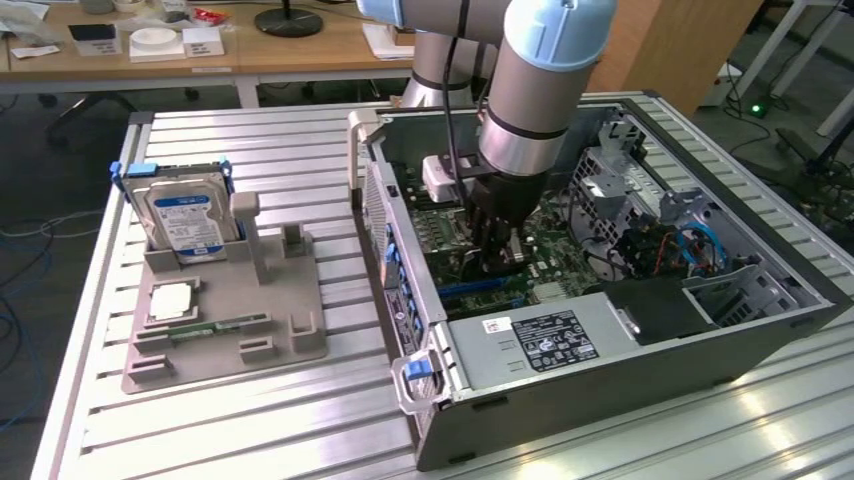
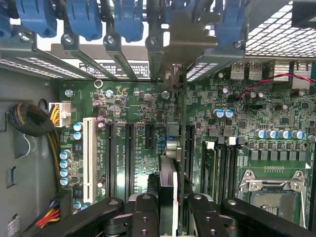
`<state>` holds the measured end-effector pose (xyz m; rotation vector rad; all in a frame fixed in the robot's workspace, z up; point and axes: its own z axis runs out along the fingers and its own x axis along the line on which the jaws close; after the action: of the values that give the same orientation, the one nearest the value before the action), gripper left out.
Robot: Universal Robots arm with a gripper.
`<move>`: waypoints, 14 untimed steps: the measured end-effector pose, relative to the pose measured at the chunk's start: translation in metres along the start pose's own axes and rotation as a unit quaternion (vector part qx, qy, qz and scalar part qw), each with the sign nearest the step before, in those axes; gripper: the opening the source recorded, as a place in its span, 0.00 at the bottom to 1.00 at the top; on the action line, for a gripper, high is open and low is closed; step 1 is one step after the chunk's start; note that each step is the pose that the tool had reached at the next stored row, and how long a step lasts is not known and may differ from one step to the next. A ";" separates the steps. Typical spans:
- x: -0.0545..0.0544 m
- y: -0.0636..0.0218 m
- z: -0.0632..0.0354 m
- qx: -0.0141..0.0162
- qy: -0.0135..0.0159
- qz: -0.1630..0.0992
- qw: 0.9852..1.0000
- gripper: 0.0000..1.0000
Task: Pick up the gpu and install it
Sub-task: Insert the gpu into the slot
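Currently the gripper (image 1: 497, 255) is lowered inside the open computer case (image 1: 400, 330), which lies on its side at the exterior view's right of the slatted table (image 1: 240, 430). In the wrist view its 2 black fingers (image 2: 143, 212) are drawn partway together and pinch the gpu (image 2: 168, 185) by both faces. The card stands edge-on between them, above the motherboard (image 2: 128, 98). It is lined up along the row of dark expansion slots, just beside the white slot (image 2: 90, 158) and its black neighbours. Its far end reaches toward the rear openings under the blue latches (image 2: 84, 19). Whether its lower edge is seated in a slot cannot be told. The CPU socket (image 2: 269, 182) lies well apart from the card. At the exterior view's left, the grey fixture tray (image 1: 287, 330) carries a hard drive (image 1: 187, 222) standing upright at its far end and a memory stick (image 1: 214, 328) standing on its long edge in holders near its near end.
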<state>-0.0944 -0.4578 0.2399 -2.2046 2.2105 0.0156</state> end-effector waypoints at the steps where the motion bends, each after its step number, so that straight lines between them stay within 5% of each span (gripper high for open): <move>1: 0.000 0.0000 0.0000 0.000 0.000 0.000 1.000 0.27; 6: 0.000 0.0000 0.0002 0.000 0.000 0.000 1.000 0.27; 9: 0.000 -0.0001 0.0003 0.004 0.000 0.000 1.000 0.27; 14: 0.000 0.0000 0.0001 0.005 0.000 0.000 1.000 0.27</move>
<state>-0.0944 -0.4577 0.2397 -2.1998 2.2054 0.0053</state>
